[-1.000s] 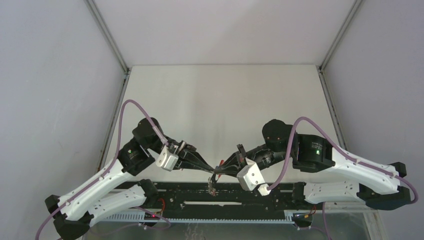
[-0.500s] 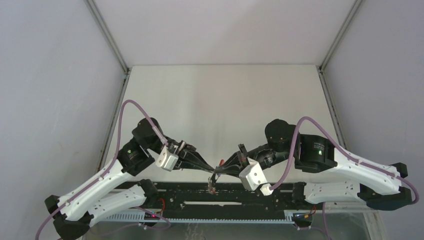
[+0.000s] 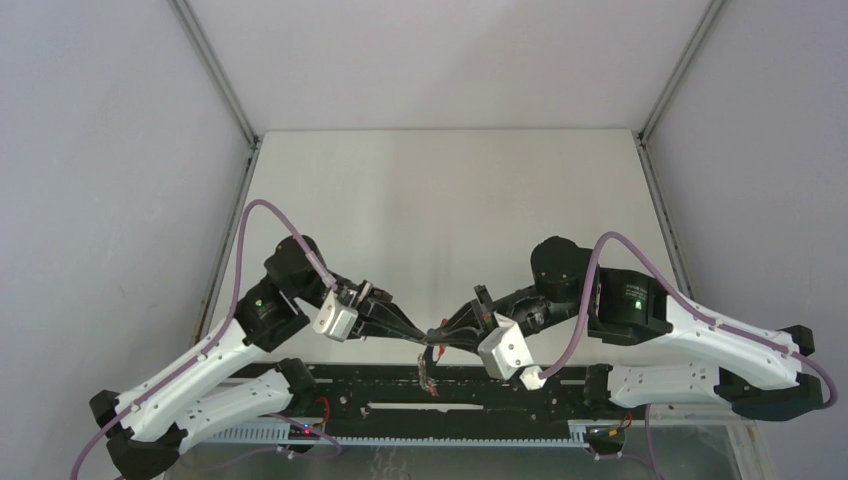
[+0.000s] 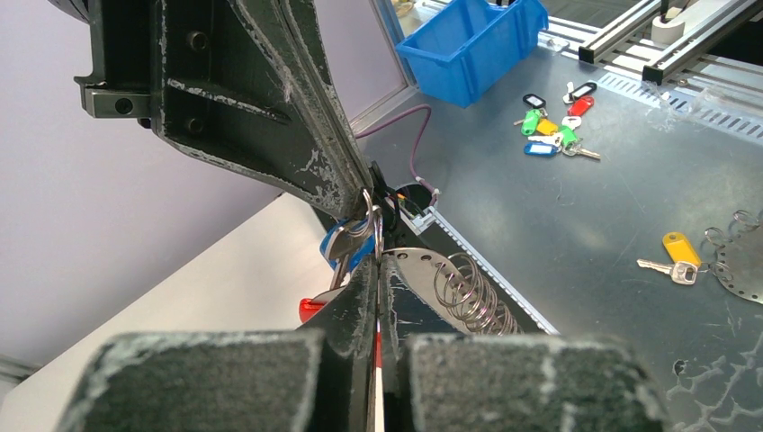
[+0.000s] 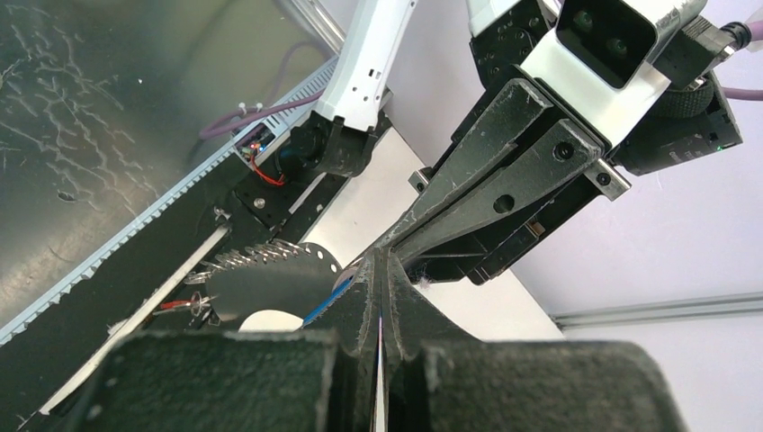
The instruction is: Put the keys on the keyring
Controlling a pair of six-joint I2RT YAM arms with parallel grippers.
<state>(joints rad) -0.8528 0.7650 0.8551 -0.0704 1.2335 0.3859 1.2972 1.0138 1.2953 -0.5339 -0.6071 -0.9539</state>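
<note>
Silver keyring [image 4: 372,221] at left pincer [image 4: 378,266]

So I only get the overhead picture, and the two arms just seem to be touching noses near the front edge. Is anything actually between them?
Observer: Yes. The left wrist camera shows small silver rings right where the left gripper meets the right gripper.
Operator: Any keys there?
Observer: A blue tag hangs just under those rings, and there is a red piece lower down. I can't tell what the red piece is.
Operator: Are the claws open?
Observer: No, both are shut. The right wrist camera shows its own fingers pressed together.
</note>
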